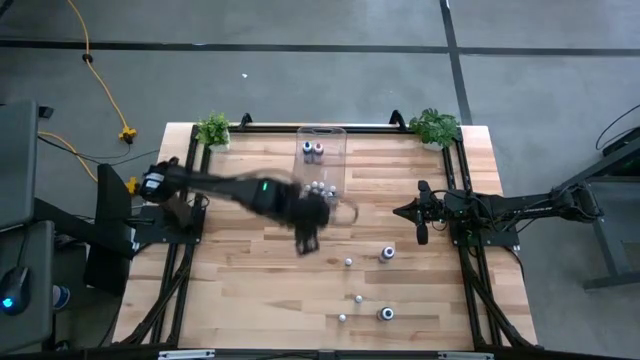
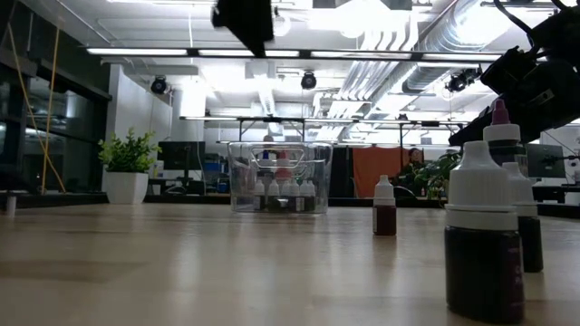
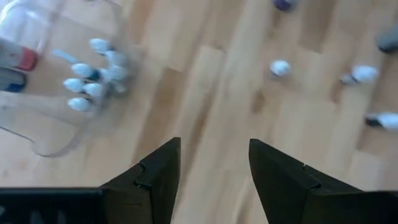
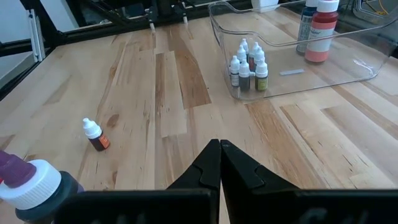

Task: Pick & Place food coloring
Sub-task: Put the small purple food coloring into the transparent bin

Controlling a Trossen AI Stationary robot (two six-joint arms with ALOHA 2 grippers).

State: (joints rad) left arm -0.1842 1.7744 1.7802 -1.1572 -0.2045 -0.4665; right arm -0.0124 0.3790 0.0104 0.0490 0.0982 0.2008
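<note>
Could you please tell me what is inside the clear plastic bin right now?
The clear plastic bin holds a cluster of small white-capped bottles and two taller bottles at the far end. Their tops are cut off in the right wrist view.

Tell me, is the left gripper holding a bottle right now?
No. In the left wrist view the left gripper is open with only bare table between its fingers.

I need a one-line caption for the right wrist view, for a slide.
Shut right end effector above the wooden table, facing a clear bin of small food coloring bottles.
</note>
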